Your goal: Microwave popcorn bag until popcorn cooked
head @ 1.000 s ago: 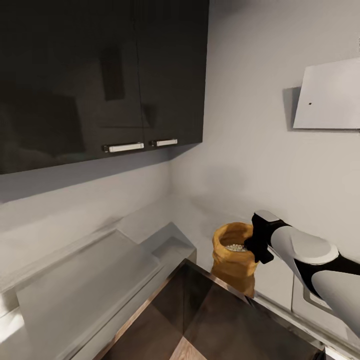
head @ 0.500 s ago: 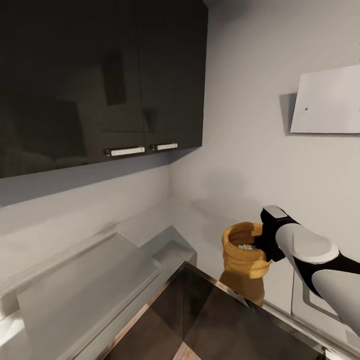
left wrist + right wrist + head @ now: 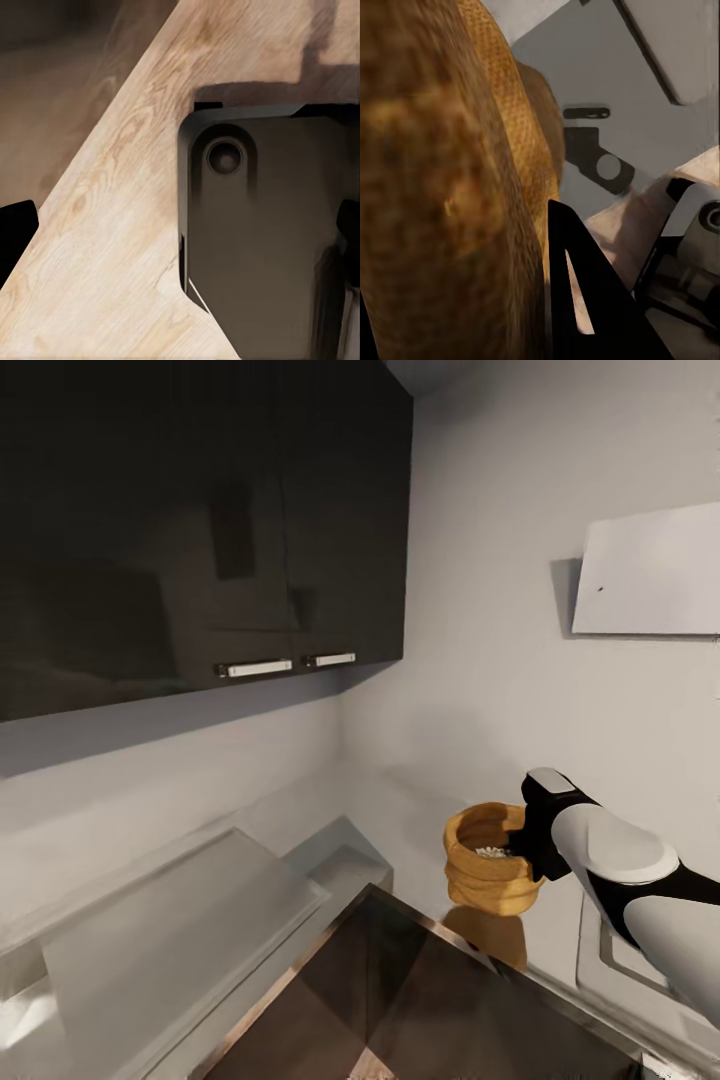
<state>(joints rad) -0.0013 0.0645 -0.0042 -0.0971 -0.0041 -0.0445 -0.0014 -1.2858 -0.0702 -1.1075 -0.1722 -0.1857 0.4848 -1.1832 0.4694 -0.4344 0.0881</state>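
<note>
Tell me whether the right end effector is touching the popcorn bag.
Touching. In the right wrist view the popcorn bag presses against the dark finger; in the head view the right end effector grips its rolled rim.

right arm (image 3: 640, 900): reaching forward | right gripper (image 3: 530, 845): jaws clamped on popcorn bag (image 3: 488, 870) rim

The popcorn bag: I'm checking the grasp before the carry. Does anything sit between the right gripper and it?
Nothing visible does. The right gripper is already at the rolled rim of the crumpled tan-orange paper popcorn bag.
</note>
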